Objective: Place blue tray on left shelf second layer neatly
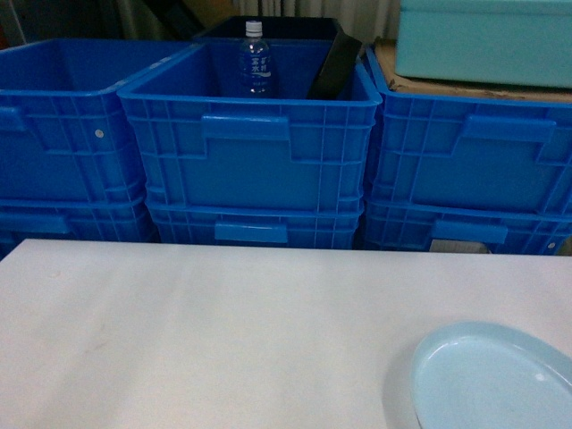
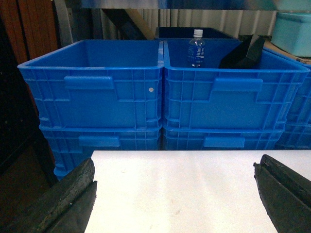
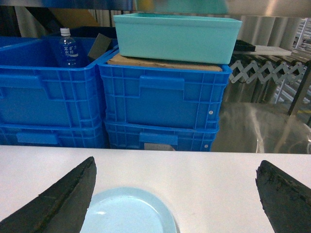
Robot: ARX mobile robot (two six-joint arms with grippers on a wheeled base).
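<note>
The blue tray (image 1: pixel 492 380), a pale sky-blue round dish with a raised rim, lies on the white table (image 1: pixel 223 331) at the near right corner. In the right wrist view the blue tray (image 3: pixel 126 213) sits low and left of centre, partly behind the left finger. My right gripper (image 3: pixel 175 167) is open above the table, nothing between its fingers. My left gripper (image 2: pixel 175 167) is also open over bare tabletop (image 2: pixel 180 189). Neither gripper shows in the head view. No shelf is in view.
Stacked deep-blue ribbed crates (image 1: pixel 250 152) line the far edge of the table. The middle crate holds a water bottle (image 1: pixel 255 61) and a black object (image 1: pixel 335 67). A turquoise box (image 3: pixel 177 36) rests on cardboard atop the right crate (image 3: pixel 163 99).
</note>
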